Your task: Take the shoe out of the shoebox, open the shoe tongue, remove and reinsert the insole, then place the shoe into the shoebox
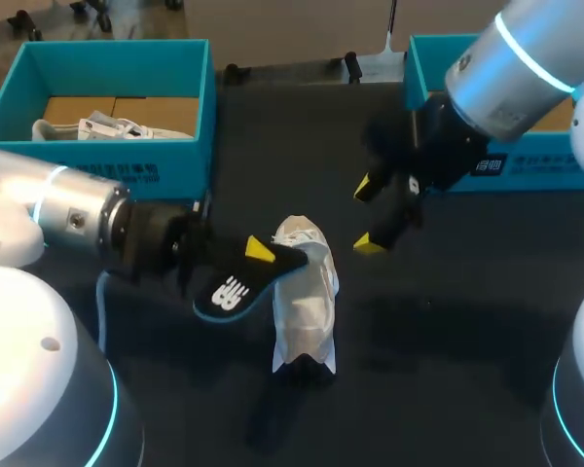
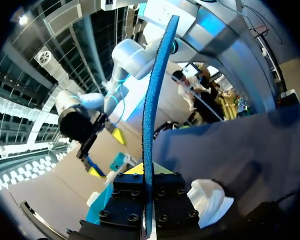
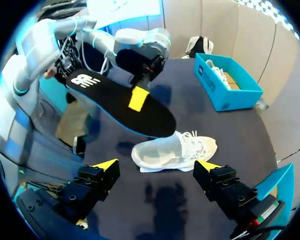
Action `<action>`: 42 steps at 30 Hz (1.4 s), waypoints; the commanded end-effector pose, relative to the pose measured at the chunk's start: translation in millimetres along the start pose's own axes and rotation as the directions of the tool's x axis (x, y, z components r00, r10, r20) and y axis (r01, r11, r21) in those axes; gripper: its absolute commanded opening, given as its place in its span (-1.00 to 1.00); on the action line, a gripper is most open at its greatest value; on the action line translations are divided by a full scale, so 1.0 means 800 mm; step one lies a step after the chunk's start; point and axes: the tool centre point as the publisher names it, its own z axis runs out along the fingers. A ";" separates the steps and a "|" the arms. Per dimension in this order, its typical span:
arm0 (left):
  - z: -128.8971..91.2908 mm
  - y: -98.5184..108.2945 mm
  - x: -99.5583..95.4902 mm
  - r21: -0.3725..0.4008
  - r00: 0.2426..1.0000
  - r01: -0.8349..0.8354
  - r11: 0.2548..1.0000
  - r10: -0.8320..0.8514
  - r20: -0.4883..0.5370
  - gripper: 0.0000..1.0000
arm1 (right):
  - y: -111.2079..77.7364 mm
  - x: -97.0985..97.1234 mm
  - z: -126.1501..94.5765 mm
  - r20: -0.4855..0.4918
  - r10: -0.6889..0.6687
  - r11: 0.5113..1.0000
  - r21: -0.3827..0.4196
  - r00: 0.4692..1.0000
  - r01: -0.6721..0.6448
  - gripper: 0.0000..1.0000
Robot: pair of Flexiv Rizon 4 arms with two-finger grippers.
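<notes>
Black insole (image 1: 236, 288) pinched between left fingers (image 1: 260, 249), clamped tight, held over white shoe (image 1: 307, 306) lying at middle of tabletop (image 1: 448, 370). Empty right fingers (image 1: 371, 185) spread wide, hovering apart from shoe, just to its right.

shoe (image 1: 305, 309): white, laced, lying mid-table
insole (image 1: 236, 284): black, blue-edged, raised over the shoe
shoebox (image 1: 127, 170): teal, open, far left
</notes>
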 end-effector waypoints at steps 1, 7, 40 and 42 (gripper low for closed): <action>0.009 -0.026 0.019 0.007 1.000 0.014 1.000 -0.014 -0.012 -1.00 | 0.002 0.005 0.018 0.022 -0.020 0.999 0.047 1.000 0.019 1.00; 0.028 -0.063 0.046 0.051 0.993 0.060 0.997 -0.054 -0.101 -1.00 | -0.011 0.019 0.046 -0.032 -0.067 0.991 0.114 0.997 0.070 1.00; 0.036 -0.029 0.087 0.083 0.997 0.069 0.994 -0.066 -0.044 -1.00 | -0.018 0.016 0.110 -0.046 -0.138 0.979 0.147 0.989 0.144 1.00; 0.036 -0.029 0.087 0.083 0.997 0.069 0.994 -0.066 -0.044 -1.00 | -0.018 0.016 0.110 -0.046 -0.138 0.979 0.147 0.989 0.144 1.00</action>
